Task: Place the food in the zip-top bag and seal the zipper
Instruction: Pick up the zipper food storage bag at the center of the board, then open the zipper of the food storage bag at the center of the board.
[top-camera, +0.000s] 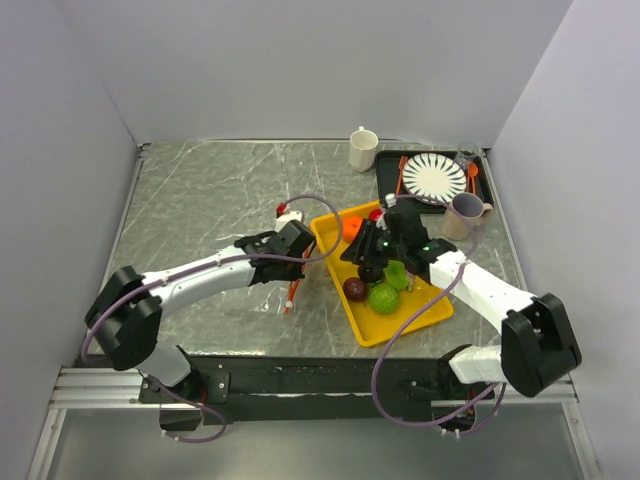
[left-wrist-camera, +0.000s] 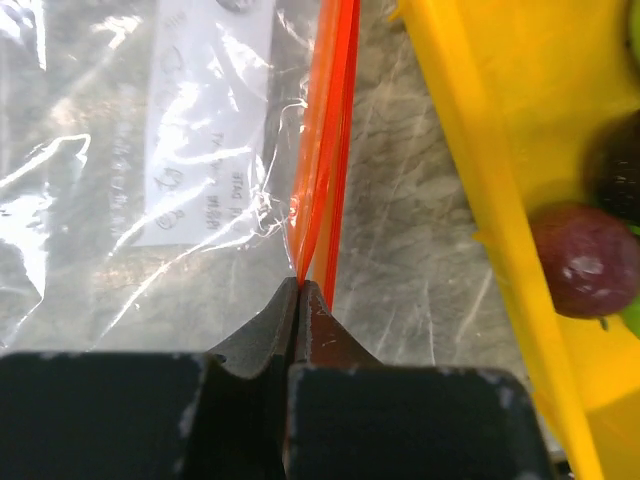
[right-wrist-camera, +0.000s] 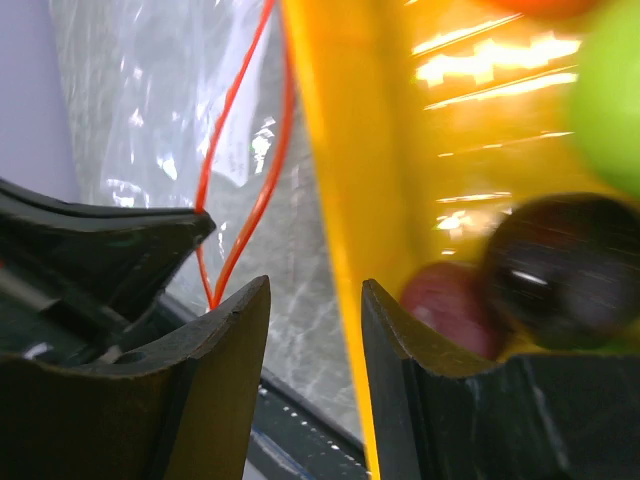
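Note:
The clear zip-top bag lies on the marble table left of the yellow tray. My left gripper is shut on one strip of its orange-red zipper, whose two strips spread apart beyond the jaws. My right gripper is open and empty, low over the tray's left rim. The food lies in the tray: a dark purple fruit, another dark one, green fruits and an orange one. The zipper also shows in the right wrist view.
A white cup stands at the back. A black tray with a striped plate and an orange spoon sits at the back right, with a lilac cup in front of it. Walls close in on left and right.

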